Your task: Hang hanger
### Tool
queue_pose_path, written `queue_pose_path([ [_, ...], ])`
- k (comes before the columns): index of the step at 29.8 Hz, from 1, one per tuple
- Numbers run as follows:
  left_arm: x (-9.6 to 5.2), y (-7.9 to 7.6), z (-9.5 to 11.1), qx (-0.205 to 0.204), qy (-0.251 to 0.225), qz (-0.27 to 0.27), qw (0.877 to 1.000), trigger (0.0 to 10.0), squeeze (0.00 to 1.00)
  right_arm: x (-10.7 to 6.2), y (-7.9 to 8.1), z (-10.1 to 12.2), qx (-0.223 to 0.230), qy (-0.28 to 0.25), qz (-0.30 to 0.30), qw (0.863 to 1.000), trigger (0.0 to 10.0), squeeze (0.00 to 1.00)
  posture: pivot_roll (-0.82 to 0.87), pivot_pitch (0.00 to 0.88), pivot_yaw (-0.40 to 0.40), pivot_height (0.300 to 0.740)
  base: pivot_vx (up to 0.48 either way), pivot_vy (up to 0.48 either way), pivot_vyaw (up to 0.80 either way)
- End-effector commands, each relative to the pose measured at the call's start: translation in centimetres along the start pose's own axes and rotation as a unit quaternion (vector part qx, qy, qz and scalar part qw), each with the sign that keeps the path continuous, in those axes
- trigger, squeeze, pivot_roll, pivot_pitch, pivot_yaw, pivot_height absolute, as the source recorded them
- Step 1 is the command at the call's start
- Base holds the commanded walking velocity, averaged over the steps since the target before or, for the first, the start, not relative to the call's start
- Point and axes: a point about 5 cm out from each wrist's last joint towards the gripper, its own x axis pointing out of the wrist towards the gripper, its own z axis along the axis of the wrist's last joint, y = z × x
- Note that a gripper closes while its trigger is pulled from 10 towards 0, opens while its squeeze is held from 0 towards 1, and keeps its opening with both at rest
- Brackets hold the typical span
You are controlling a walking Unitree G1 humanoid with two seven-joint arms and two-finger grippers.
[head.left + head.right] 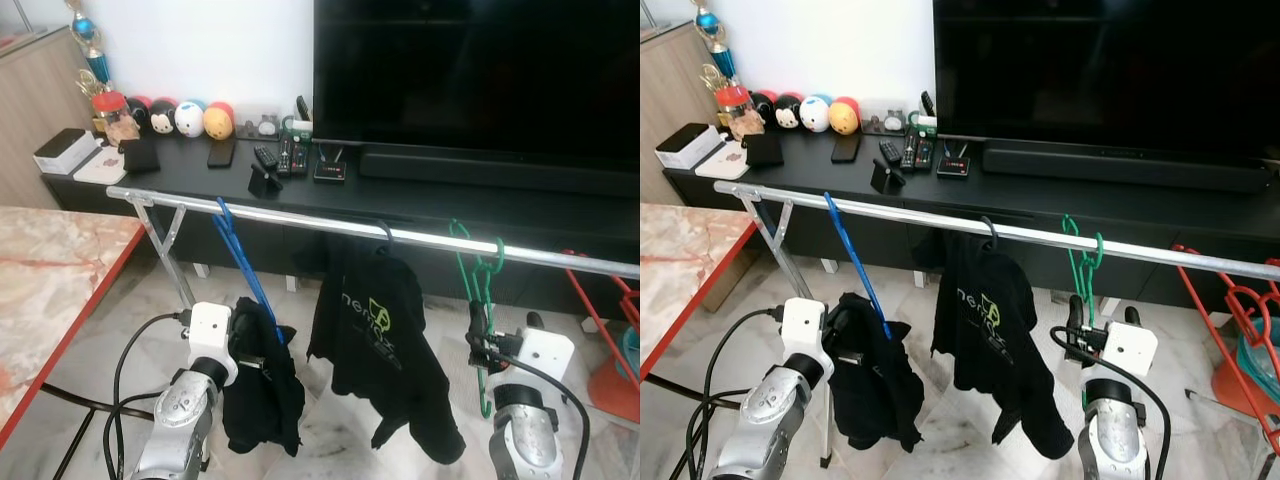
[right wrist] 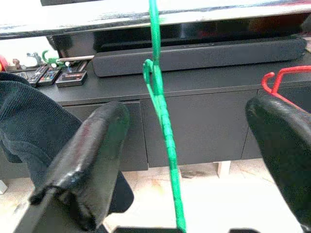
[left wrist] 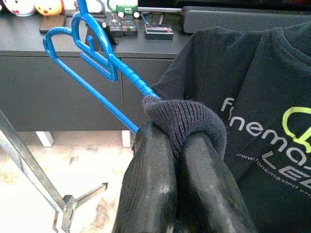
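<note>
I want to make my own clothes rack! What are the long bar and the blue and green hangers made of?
The long bar looks like bare metal: silvery, with a bright shine along it. The blue hanger and green hanger look like glossy moulded plastic, judging by their even bright colour and smooth ridged stems, though coated wire is possible.

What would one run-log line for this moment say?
left claw: shut on dark garment on blue hanger | right claw: open around green hanger | rail: holds hangers
</note>
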Motion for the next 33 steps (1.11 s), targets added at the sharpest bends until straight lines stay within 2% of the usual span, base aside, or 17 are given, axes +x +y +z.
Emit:
queue_pose_path([
  [1, 0.0, 0.0, 0.3, 0.005, -0.008, -0.001, 1.000, 10.0, 0.00, -0.2, 0.0, 0.7, -0.007, -0.018, -0.007, 1.000, 10.0, 1.00, -0.01, 0.000, 0.009, 0.740, 0.000, 0.000, 0.00],
  [17, 0.1, 0.1, 0.4, 0.004, -0.008, 0.003, 1.000, 10.0, 0.00, -1.8, -0.6, 1.0, -0.029, -0.022, -0.032, 0.999, 10.0, 1.00, -0.01, 0.000, 0.005, 0.740, 0.000, 0.000, 0.00],
  [28, 0.2, 0.0, 0.4, 0.003, -0.010, 0.007, 1.000, 10.0, 0.00, -2.1, -0.5, 0.9, -0.036, -0.017, -0.042, 0.998, 10.0, 1.00, -0.01, 0.000, 0.002, 0.740, 0.000, 0.000, 0.00],
  [29, 0.3, 0.0, 0.4, 0.003, -0.010, 0.007, 1.000, 10.0, 0.00, -2.1, -0.5, 0.8, -0.036, -0.016, -0.044, 0.998, 10.0, 0.95, -0.01, 0.000, 0.002, 0.740, 0.000, 0.000, 0.00],
  [30, 0.3, 0.0, 0.4, 0.003, -0.011, 0.007, 1.000, 10.0, 0.00, -2.0, -0.4, 0.8, -0.037, -0.015, -0.045, 0.998, 10.0, 0.17, -0.01, 0.000, 0.002, 0.740, 0.000, 0.000, 0.00],
  [31, 0.3, 0.0, 0.4, 0.003, -0.011, 0.007, 1.000, 10.0, 0.00, -2.1, -0.4, 0.7, -0.038, -0.015, -0.046, 0.998, 10.0, 0.00, -0.01, 0.000, 0.002, 0.740, 0.000, 0.000, 0.00],
  [33, 0.3, 0.0, 0.4, 0.002, -0.011, 0.007, 1.000, 10.0, 0.00, -2.1, -0.3, 0.6, -0.039, -0.014, -0.046, 0.998, 10.0, 0.00, -0.01, 0.000, 0.001, 0.740, 0.000, 0.000, 0.00],
])
